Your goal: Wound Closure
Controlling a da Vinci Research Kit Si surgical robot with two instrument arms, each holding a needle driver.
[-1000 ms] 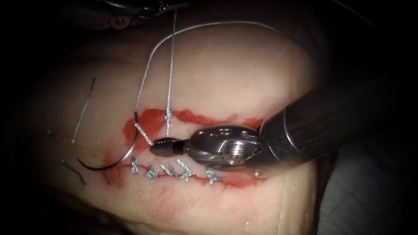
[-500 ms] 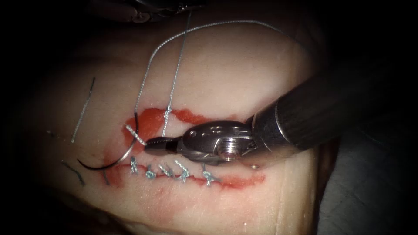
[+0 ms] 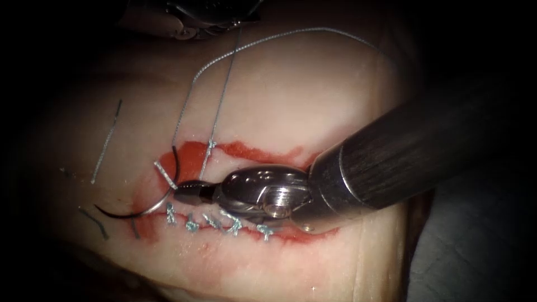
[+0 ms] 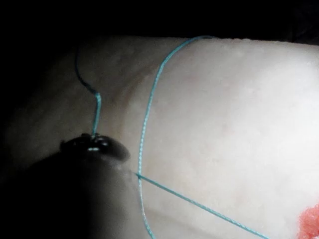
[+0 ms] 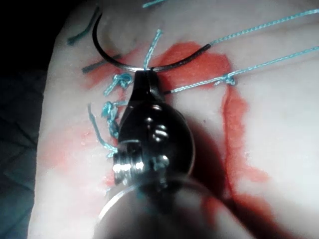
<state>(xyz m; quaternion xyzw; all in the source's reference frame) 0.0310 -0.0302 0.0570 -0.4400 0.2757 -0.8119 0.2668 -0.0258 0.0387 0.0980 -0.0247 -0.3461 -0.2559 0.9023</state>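
The curved needle (image 3: pixel 159 196) is lying loose on the tissue (image 3: pixel 302 100) at the left end of the cut (image 3: pixel 251 152), not stuck in anything as far as I can tell. Its dark point curls out to the left and its tail end sits up in the red fluid (image 3: pixel 193 156).

The right tool (image 3: pixel 180 191) has its jaws closed on the short free end of the thread (image 3: pixel 165 174) right next to the needle's curve, so it's gripping thread, not the needle. From the right wrist camera you can see the tip (image 5: pixel 143 78) pinching that little tail right over the needle.

The long strand runs up from a knot (image 3: pixel 211 145) at the upper edge of the cut to the left tool (image 3: pixel 212 12) at the top. It looks taut, which I'd guess is the point of holding both ends: tension on the knot. Can't really see whether that tool's jaws are clamped, though.

Below the right tool there's a row of finished knots (image 3: pixel 215 221) along the cut, and a few cut ends of thread (image 3: pixel 106 142) lie off to the left.
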